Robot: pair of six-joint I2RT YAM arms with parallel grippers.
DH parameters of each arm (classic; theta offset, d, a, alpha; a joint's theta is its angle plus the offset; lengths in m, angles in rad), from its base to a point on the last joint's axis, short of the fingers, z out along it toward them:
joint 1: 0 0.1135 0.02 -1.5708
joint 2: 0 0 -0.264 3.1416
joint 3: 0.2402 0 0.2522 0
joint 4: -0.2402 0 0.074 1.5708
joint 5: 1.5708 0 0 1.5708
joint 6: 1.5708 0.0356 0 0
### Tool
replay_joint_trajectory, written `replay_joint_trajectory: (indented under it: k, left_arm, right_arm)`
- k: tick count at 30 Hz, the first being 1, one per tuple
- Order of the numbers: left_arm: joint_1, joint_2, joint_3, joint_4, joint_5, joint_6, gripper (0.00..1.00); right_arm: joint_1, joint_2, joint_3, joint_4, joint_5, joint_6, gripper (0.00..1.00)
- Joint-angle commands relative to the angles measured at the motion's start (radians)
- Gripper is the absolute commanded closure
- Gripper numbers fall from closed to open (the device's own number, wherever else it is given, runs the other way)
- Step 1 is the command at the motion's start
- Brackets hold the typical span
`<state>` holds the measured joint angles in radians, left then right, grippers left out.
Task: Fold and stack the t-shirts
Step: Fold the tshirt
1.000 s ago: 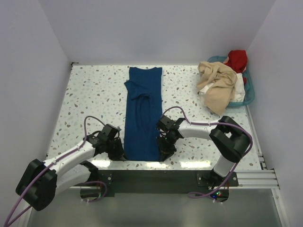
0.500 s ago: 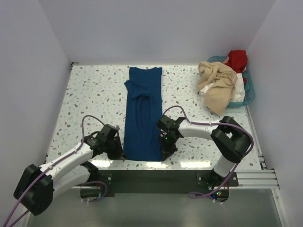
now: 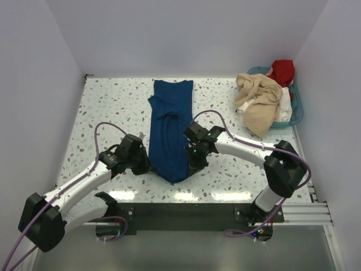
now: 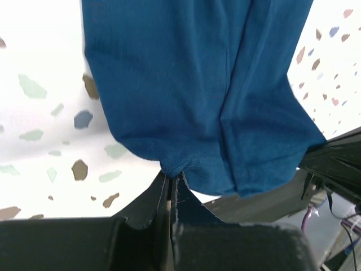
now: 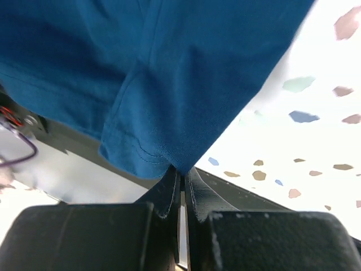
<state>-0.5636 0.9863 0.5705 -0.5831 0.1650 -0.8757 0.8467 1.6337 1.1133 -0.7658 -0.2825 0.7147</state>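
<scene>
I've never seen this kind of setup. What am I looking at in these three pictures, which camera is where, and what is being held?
Two robot arms are bolted at the near edge of a speckled table. The wide picture comes from a fixed camera above and behind them. Each close-up comes from a camera on one wrist, looking past that arm's own two-finger tool. A blue t-shirt, folded into a narrow strip, lies down the middle of the table. The left tool and the right tool are each shut on a near corner of its hem, and the near end gathers to a point between them. At the far right, a teal basket holds more shirts: a beige one draped over the rim, a red one and a white one.
</scene>
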Motion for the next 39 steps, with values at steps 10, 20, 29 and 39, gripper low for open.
replay_joint_trajectory:
  k: [10, 20, 29, 39]
  left_arm:
    - [0.048, 0.21, 0.204, 0.176, -0.114, 0.047, 1.0]
    - [0.2, 0.399, 0.321, 0.316, -0.041, 0.135, 1.0]
    - [0.275, 0.58, 0.459, 0.404, 0.01, 0.185, 1.0]
    - [0.34, 0.716, 0.572, 0.431, 0.059, 0.204, 1.0]
  right_arm:
    - [-0.167, 0.115, 0.195, -0.009, 0.06, -0.037, 1.0]
    - [-0.231, 0.277, 0.417, -0.033, 0.091, -0.081, 1.0]
    - [-0.287, 0.373, 0.562, -0.033, 0.12, -0.093, 1.0]
    - [-0.353, 0.534, 0.758, -0.064, 0.106, -0.116, 1.0]
